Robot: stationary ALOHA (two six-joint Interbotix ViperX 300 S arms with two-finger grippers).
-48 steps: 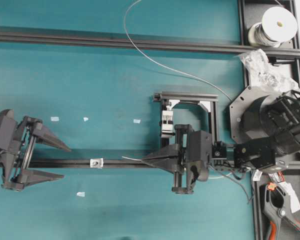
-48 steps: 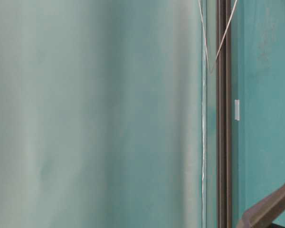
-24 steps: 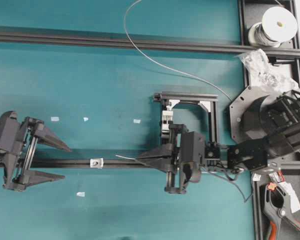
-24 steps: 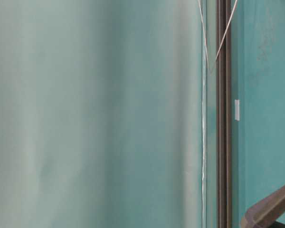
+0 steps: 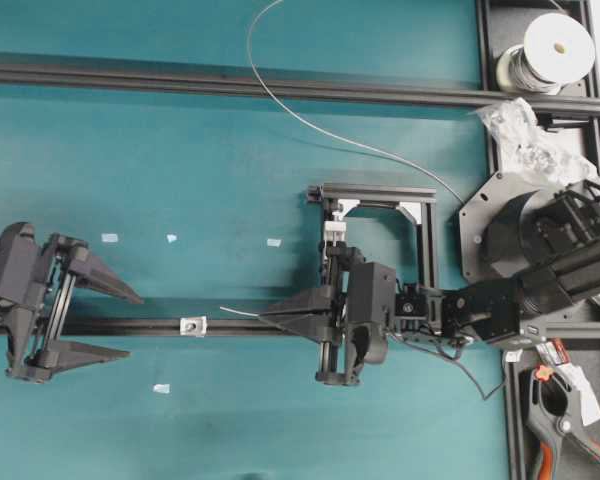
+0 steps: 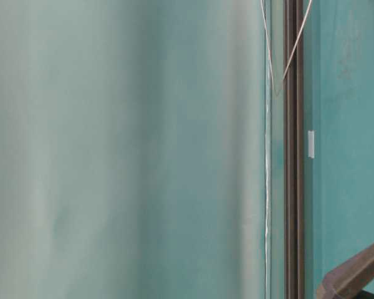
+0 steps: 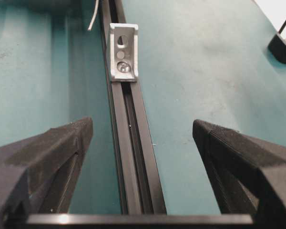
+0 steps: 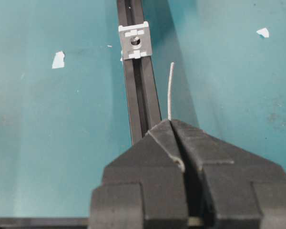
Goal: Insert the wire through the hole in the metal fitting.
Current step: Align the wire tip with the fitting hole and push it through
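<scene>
Starting at the left, the left end effector [image 5: 120,323] waits with fingers spread wide, straddling the black rail [image 5: 130,326] and gripping nothing. Just beyond it the metal fitting [image 5: 191,324] sits on that rail on the teal tabletop [image 5: 180,150], rigid, probably steady, its hole [image 8: 135,42] tiny. Further right, the right end effector [image 5: 264,317] is pinched together on the wire [image 8: 169,90], whose short free tip points towards the fitting but lies off to one side. The wire looks light, springy and easily bent, so holding it close behind the tip seems wisest.
</scene>
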